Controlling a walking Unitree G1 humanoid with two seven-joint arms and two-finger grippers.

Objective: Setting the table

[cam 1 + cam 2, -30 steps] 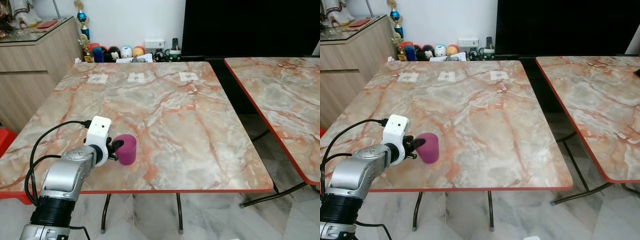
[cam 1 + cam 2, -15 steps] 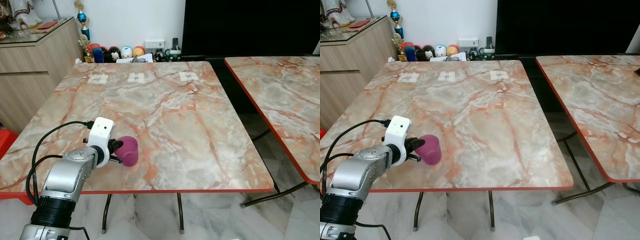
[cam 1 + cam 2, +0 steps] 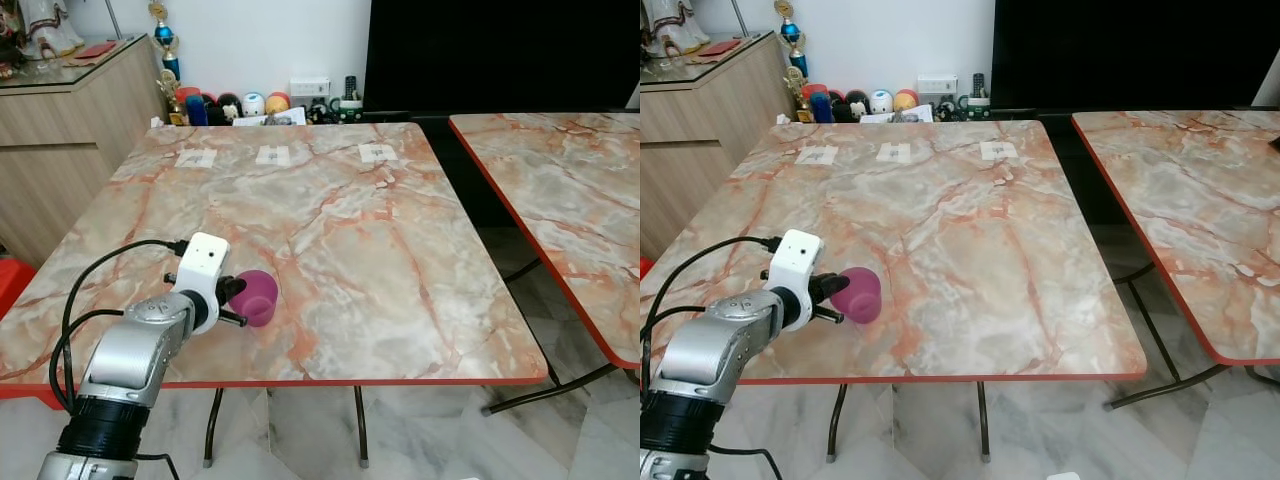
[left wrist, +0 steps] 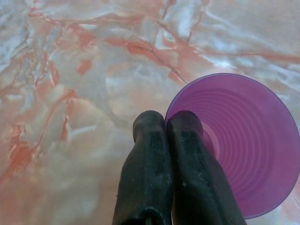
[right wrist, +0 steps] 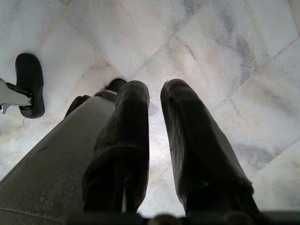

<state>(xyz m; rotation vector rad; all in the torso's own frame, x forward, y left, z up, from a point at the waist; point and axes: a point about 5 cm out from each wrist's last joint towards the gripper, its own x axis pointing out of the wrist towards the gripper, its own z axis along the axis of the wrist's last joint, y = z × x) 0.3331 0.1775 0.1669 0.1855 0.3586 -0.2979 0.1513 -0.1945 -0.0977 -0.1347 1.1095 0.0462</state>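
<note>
- Left gripper (image 3: 236, 303): positioned over the near left part of the marble-patterned desk (image 3: 330, 230), reaching forward from the silver left arm (image 3: 135, 350), which carries a white camera block (image 3: 203, 262) and a black cable (image 3: 95, 275).
- Jaws, left: pressed together on the rim of the purple cup (image 3: 257, 297). In the left wrist view the two black fingers (image 4: 147, 173) meet at the cup's edge, one outside the wall and one inside.
- Purple cup: held at the near left of the desk, close to the front edge, tilted so that its open mouth faces up and towards the robot. The ribbed inside (image 4: 243, 145) is visible. Whether its base touches the desk cannot be determined.
- Right gripper (image 5: 154, 93): hanging over pale marble floor tiles (image 5: 211, 42). Jaws slightly apart, holding nothing.
- Desk surface, far side: three small white labels (image 3: 272, 155) in a row near the back edge.
- Second desk (image 3: 560, 190): same pattern, standing to the right, separated by a gap.
- Background: wooden sideboard (image 3: 70, 120) at the left; a row of small coloured figures (image 3: 225, 104) against the white wall behind the desk.
</note>
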